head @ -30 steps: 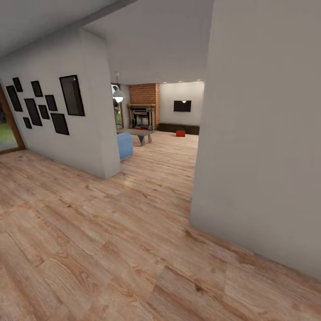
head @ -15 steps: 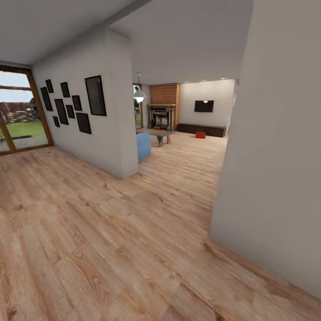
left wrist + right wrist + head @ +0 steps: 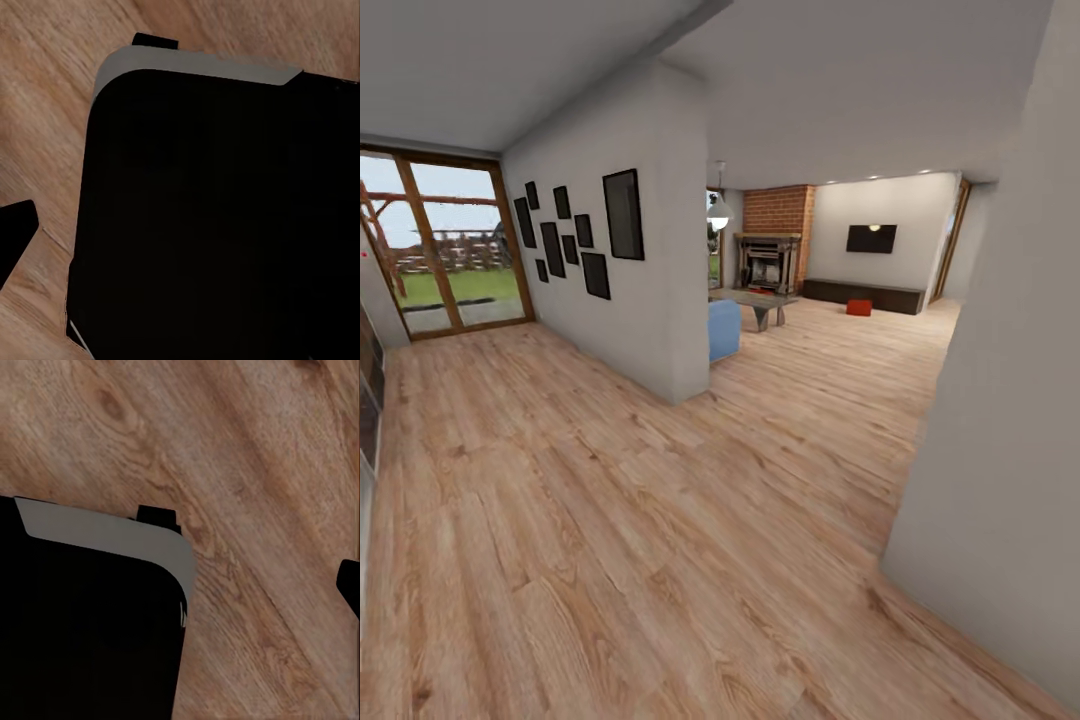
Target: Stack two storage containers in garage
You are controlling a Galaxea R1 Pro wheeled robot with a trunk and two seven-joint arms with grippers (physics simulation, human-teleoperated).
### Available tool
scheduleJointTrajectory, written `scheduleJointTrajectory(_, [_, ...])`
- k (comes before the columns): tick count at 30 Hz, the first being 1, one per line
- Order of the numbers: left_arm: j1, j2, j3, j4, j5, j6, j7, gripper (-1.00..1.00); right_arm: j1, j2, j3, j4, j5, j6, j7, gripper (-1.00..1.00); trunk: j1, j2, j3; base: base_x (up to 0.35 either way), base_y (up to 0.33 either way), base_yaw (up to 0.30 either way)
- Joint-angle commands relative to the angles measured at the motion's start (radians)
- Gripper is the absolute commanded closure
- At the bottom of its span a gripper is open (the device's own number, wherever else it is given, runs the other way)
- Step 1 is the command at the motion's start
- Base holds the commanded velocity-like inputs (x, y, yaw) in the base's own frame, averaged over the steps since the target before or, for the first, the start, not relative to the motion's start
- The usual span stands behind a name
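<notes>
Light wood planks (image 3: pixel 660 520) fill the lower frame in the head view. Both wrist views show the same planks beside a black, grey-edged body of the robot (image 3: pixel 217 217); whether either gripper is spread or pressed together cannot be told. Mid-frame, one white partition wall (image 3: pixel 650 270) carries nine black frames (image 3: pixel 622 214). Farther, right of centre in the living room (image 3: pixel 840 260), one orange-red storage container (image 3: pixel 859 307) sits on the planks below one black TV (image 3: pixel 871 238).

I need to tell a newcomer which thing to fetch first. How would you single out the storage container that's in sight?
Look through the opening to the far white wall with the black TV. Below it runs a long dark low cabinet, and the storage container sits on the wood floor in front of it. It is the small orange-red box.
</notes>
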Motion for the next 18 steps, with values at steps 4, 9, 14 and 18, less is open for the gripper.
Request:
scheduleJointTrajectory(4, [0.0, 0.0, 0.001, -0.002, 0.008, 0.006, 0.0, -1.0, -0.001, -0.001, 0.006, 0.003, -0.001, -0.006, -0.003, -1.0, 0.001, 0.0, -0.001, 0.322, 0.0, 0.074])
scheduleJointTrajectory(9, [0.0, -0.001, 0.001, -0.002, 0.008, 0.006, 0.0, -1.0, -0.001, -0.001, 0.007, 0.003, -0.001, -0.006, -0.003, -1.0, 0.001, 0.0, -0.001, 0.322, 0.0, 0.016])
scheduleJointTrajectory(14, [0.0, -0.002, 0.001, -0.001, 0.008, 0.006, 0.0, -1.0, -0.001, -0.001, 0.005, 0.003, -0.002, -0.006, -0.003, -1.0, 0.001, 0.0, -0.001, 0.322, 0.0, 0.003])
scheduleJointTrajectory(18, [0.0, -0.002, 0.002, -0.001, 0.008, 0.006, 0.0, -1.0, -0.001, -0.001, 0.005, 0.003, -0.003, -0.006, -0.003, -1.0, 0.001, 0.0, -0.001, 0.322, 0.0, 0.001])
